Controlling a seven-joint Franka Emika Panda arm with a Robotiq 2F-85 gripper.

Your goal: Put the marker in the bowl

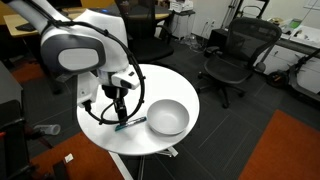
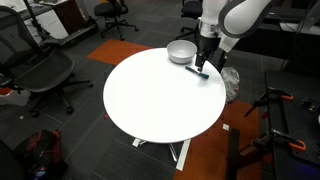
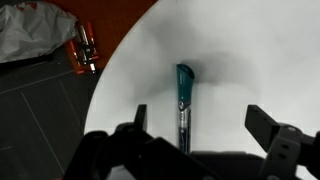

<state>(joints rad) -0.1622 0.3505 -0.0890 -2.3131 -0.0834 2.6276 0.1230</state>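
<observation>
The teal-blue marker point(image 3: 184, 100) lies flat on the round white table point(image 3: 230, 50); it also shows in both exterior views point(image 1: 130, 124) point(image 2: 200, 72). My gripper point(image 3: 205, 128) is open and hovers just above the marker, its fingers standing apart on either side of it. In an exterior view the gripper point(image 1: 120, 112) hangs over the marker's end. The grey-silver bowl point(image 1: 168, 117) stands upright and empty beside the marker, near the table edge; it also shows in an exterior view point(image 2: 182, 51). The marker's near end is hidden under the gripper body.
Black office chairs point(image 1: 238, 55) point(image 2: 40, 70) stand around the table. In the wrist view an orange tool point(image 3: 84, 50) and a white bag point(image 3: 35, 30) lie on the floor beyond the table edge. Most of the tabletop point(image 2: 160, 95) is bare.
</observation>
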